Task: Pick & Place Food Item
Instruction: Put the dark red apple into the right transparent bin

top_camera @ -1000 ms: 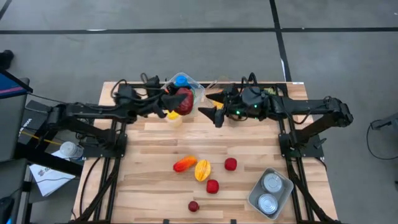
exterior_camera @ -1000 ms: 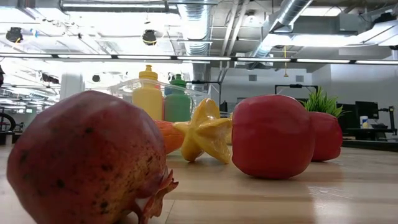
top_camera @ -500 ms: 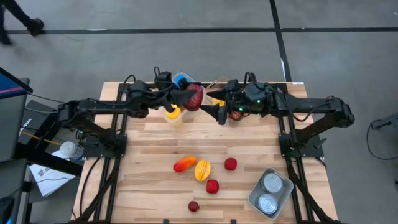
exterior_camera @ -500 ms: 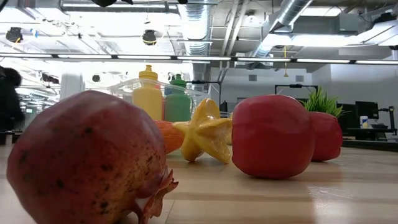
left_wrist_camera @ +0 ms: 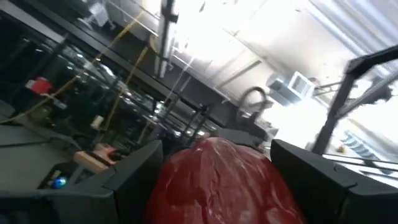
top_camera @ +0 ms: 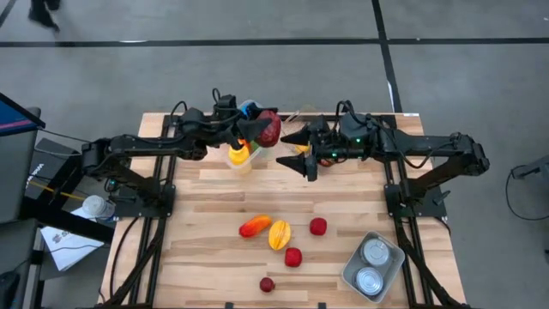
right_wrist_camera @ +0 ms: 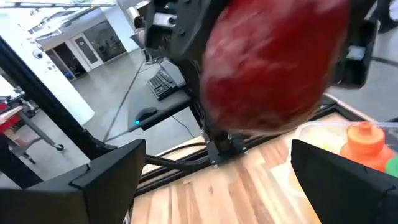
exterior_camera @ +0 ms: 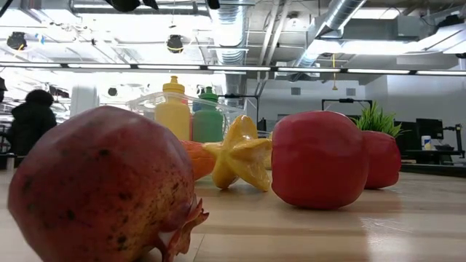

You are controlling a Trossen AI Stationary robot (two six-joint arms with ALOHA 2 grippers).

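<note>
You are looking at two dark, nearly black arms built of slim jointed links, with black cables looping over their upper segments. The right arm point(top_camera: 412, 150) is showing small green lights near its wrist. Each end effector is showing tapered, matte black fingers point(right_wrist_camera: 99, 177).

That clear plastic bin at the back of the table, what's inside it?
A yellow bottle and a green bottle stand in the clear bin. An orange-capped bottle shows too. The rest is hidden behind the fruit.
</note>
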